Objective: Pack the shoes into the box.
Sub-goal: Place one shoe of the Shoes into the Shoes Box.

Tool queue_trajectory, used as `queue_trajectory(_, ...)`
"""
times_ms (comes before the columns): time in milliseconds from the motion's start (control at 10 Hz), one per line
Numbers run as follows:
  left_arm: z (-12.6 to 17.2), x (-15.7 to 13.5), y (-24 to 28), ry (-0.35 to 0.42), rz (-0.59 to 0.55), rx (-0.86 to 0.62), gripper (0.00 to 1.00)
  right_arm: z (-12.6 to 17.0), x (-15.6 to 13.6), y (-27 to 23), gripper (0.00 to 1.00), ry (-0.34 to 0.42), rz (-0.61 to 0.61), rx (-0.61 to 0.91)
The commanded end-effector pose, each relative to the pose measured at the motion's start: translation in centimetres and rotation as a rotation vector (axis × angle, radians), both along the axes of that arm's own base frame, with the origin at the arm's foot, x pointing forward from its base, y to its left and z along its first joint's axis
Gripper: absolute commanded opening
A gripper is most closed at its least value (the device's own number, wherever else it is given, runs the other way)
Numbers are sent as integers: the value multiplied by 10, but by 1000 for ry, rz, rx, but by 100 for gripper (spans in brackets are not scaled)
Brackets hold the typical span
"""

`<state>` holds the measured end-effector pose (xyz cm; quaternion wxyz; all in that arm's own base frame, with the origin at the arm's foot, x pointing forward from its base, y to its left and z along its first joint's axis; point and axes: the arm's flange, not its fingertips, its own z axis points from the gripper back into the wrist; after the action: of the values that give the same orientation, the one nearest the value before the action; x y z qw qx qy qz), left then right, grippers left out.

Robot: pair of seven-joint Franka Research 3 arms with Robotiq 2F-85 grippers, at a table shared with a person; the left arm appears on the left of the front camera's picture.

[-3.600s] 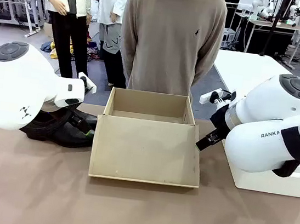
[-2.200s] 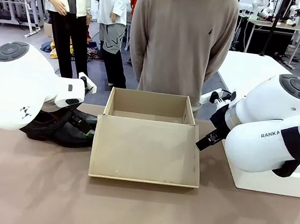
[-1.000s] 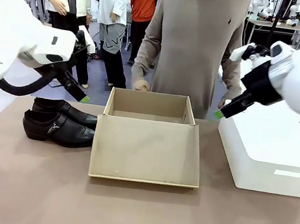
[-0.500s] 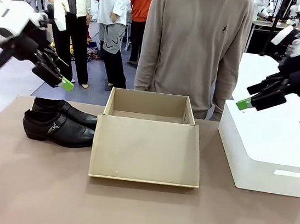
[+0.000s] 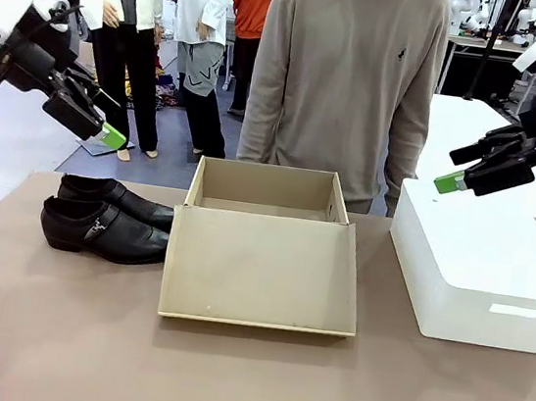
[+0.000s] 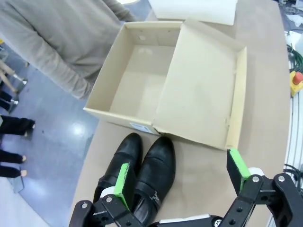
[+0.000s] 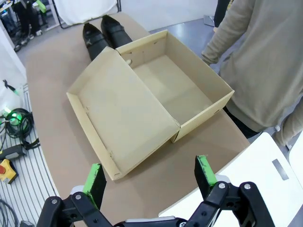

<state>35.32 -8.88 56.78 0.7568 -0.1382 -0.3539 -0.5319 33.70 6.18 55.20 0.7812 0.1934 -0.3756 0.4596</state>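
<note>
black glossy dress shoes (image 5: 107, 222) lie side by side on the brown table (image 5: 224, 383), toes pointing right at the tan cardboard shoebox (image 5: 259, 269). they may just touch it, but the front view is too flat to tell. the shoebox sits mid-table with nothing inside, its lid flap folded out toward the near edge. the left claw (image 6: 180, 176) hangs well above the shoes, fingers spread wide, gripping nothing. the right claw (image 7: 149, 176) is likewise spread and empty, raised over the white box (image 5: 475, 277) at the right, well apart from the shoes. a person (image 5: 344, 72) stands at the far side.
</note>
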Motion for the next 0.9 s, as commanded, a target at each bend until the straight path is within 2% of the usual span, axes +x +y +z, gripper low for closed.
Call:
queue_trajectory(0, -4, 0, 1, -15, -13, 3, 100, 0, 3, 1, 100, -7, 3, 6)
queue_trajectory(200, 3, 2, -3, 3, -4, -20, 100, 4, 4, 5, 100, 13, -13, -10)
queue_trajectory(800, 20, 3, 5, 7, -61, -20, 100, 23, 2, 9, 100, -7, -8, -11)
